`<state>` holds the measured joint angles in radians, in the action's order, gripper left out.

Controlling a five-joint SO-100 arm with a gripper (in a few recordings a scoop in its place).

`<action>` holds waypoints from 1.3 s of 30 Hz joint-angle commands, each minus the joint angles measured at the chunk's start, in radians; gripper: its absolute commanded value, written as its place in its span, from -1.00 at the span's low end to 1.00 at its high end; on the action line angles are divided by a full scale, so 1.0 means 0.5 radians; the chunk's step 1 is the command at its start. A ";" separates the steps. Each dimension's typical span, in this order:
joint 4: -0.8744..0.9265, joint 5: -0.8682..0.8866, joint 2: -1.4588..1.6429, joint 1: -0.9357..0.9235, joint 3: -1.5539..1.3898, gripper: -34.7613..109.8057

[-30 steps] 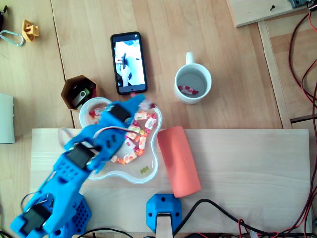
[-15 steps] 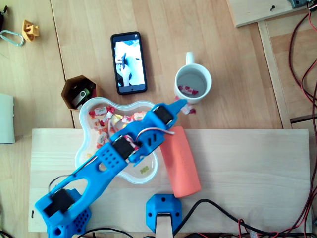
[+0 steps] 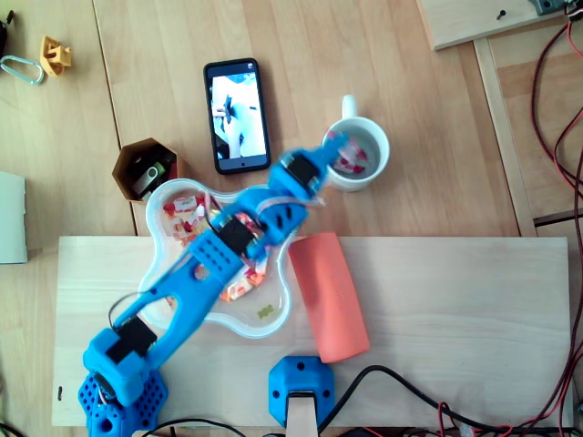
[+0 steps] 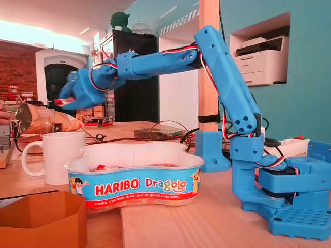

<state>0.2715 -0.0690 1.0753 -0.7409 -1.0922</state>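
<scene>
**Blue gripper (image 3: 339,144) above the white mug (image 3: 377,144), fingers pinched on a wrapped sweet (image 3: 342,138).**

In the overhead view, a brown hexagonal box (image 3: 146,168) sits well to the left of the fingers. The Haribo Dragolo tub (image 3: 232,319) of sweets lies behind them, under the arm. A smartphone (image 3: 237,114) lies near the fingers on their left. The fingertips sit over the mug's left rim, and motion blur softens them. The loose sweets (image 3: 353,167) in the mug's bottom are just to their right. A coral cylinder (image 3: 330,296) rests on the wooden board (image 3: 455,319), back from the fingers and beside the tub. In the fixed view the gripper (image 4: 62,101) hangs clear above the mug (image 4: 57,155), with the red-and-white sweet (image 4: 58,102) clamped at its tip.
</scene>
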 commanded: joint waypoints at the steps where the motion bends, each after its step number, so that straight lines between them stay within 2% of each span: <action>1: -0.049 -0.012 0.021 0.031 0.175 -0.57; 39: -0.040 -0.040 -0.190 -0.132 0.199 -0.56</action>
<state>0.2684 -0.0813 0.9434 -0.7992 -1.0339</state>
